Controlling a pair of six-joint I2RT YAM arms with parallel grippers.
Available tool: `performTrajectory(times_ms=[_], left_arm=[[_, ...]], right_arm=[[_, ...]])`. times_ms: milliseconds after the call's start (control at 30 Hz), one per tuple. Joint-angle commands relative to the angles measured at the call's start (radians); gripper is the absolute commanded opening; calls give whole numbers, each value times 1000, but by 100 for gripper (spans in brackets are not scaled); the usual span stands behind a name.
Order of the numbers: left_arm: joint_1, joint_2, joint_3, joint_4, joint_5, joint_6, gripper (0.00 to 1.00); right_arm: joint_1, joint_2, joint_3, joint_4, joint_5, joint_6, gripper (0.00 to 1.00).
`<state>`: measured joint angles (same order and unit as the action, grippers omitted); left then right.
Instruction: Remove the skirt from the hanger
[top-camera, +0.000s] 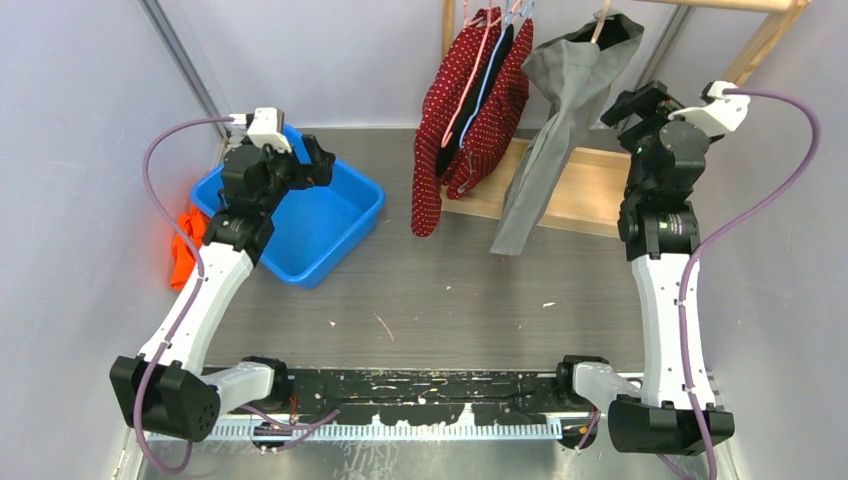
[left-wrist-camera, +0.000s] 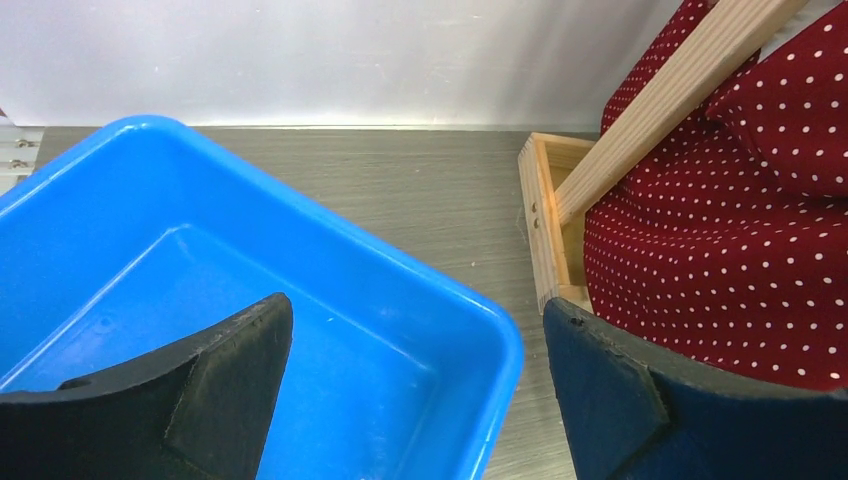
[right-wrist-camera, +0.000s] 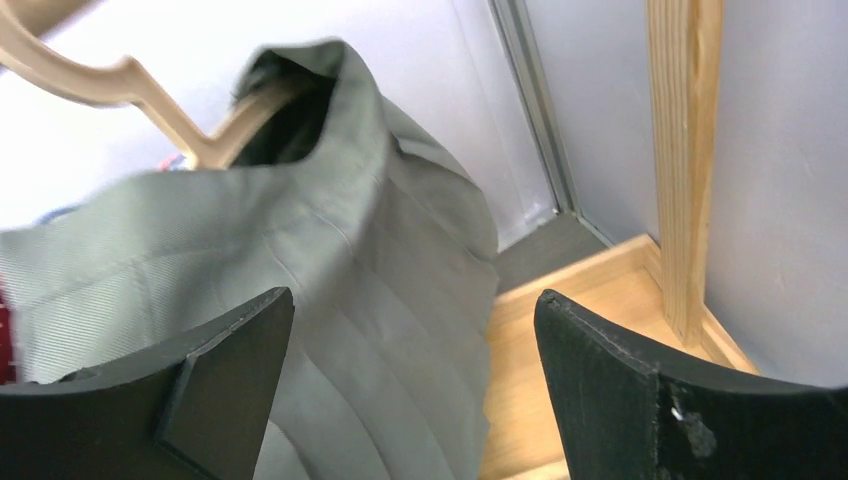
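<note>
A grey skirt (top-camera: 560, 130) hangs from a tan hanger (top-camera: 603, 25) on a wooden rack at the back right. In the right wrist view the skirt (right-wrist-camera: 330, 260) fills the left and middle, with the hanger (right-wrist-camera: 130, 85) poking out of its waist. My right gripper (top-camera: 630, 105) is open and empty just right of the skirt's upper part; in its own view the gripper (right-wrist-camera: 415, 300) has the skirt's edge between the jaws, not touched. My left gripper (top-camera: 320, 160) is open and empty above a blue bin (top-camera: 310, 215), as its own view (left-wrist-camera: 415, 320) shows.
A red polka-dot garment (top-camera: 470, 110) hangs on the same rack, left of the skirt, and shows in the left wrist view (left-wrist-camera: 720, 230). The rack's wooden base (top-camera: 590, 185) and post (right-wrist-camera: 685, 150) stand close to my right gripper. An orange cloth (top-camera: 185, 245) lies left of the bin.
</note>
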<state>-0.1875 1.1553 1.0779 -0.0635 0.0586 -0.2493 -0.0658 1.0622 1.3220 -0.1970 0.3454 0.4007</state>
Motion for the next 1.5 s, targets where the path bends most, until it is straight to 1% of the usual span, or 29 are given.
performTrajectory(times_ms=[0,200,333,600,867,967,1167,1300,1467], left_arm=[[3,-8,32,-2,-35,21,95],[4,-33,-23,38,-34,23,95],[3,-38,-29,22,-34,47,95],[4,-50,-71,34,-50,65,95],[4,-17,-76,28,-57,86,95],[4,-5,-78,24,-59,94,95],[3,7,-80,10,-61,109,95],[4,12,-78,9,-63,114,95],[4,19,-79,10,-63,114,95]], right_arm=[[9,49,134,11,-73,-24,94],[20,179,310,-19,-143,-31,94],[35,254,371,-13,-151,-34,94],[83,349,448,16,-127,-60,93],[147,419,502,46,-72,-103,93],[161,445,508,69,-38,-120,93],[166,496,501,110,107,-163,93],[165,491,463,155,184,-175,93],[165,459,426,192,272,-231,93]])
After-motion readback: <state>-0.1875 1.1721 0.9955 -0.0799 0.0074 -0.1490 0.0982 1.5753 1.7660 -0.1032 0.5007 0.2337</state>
